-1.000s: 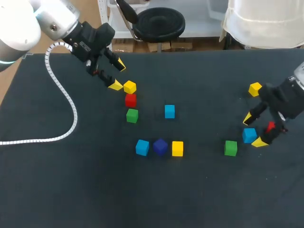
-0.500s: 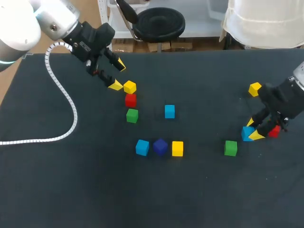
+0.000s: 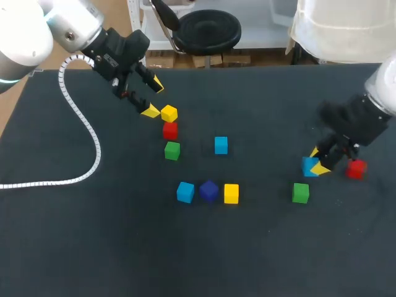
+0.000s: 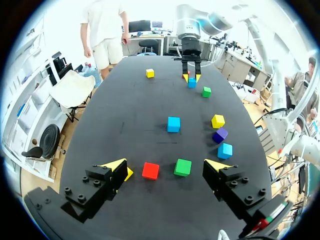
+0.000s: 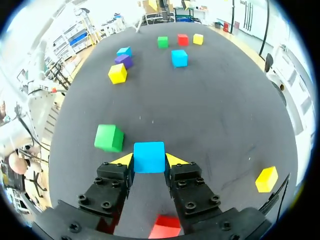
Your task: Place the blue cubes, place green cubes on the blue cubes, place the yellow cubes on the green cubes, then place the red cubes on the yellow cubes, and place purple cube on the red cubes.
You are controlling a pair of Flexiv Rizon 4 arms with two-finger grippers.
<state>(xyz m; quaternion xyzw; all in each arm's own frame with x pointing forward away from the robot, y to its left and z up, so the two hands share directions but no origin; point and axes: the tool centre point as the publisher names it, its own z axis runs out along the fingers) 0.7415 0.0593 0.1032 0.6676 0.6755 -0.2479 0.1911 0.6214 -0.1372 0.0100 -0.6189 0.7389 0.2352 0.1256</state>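
Currently the right arm (image 3: 365, 114) has its jaws clamped on the held blue cube (image 5: 149, 157), one yellow tip (image 5: 175, 160) pressed to each side face. This cube sits well to the right of the purple cube (image 3: 209, 190) and a little farther from the robot. Cannot tell whether it is clear of the table (image 3: 260, 247). The right green cube (image 3: 301, 192) lies level with the purple cube, well to its right and near the held blue cube. The right red cube (image 3: 355, 168) is farther right again, close beside the clamped jaws. The middle yellow cube (image 3: 231, 193) sits just beside the purple cube on its right, and the left blue cube (image 3: 185, 192) just beside it on its left. The far blue cube (image 3: 221, 145) stands apart, beyond the purple cube. Beyond and left of the purple cube runs a line of three cubes: the left green cube (image 3: 172, 150) nearest it, then the left red cube (image 3: 170, 130), then the left yellow cube (image 3: 169, 113) farthest. The left arm (image 3: 68, 28) holds its jaws apart and empty at the yellow end of that line, one tip just beside the left yellow cube. The outer yellow cube (image 5: 266, 178) lies off to one side of the right jaws, well apart from the purple cube.
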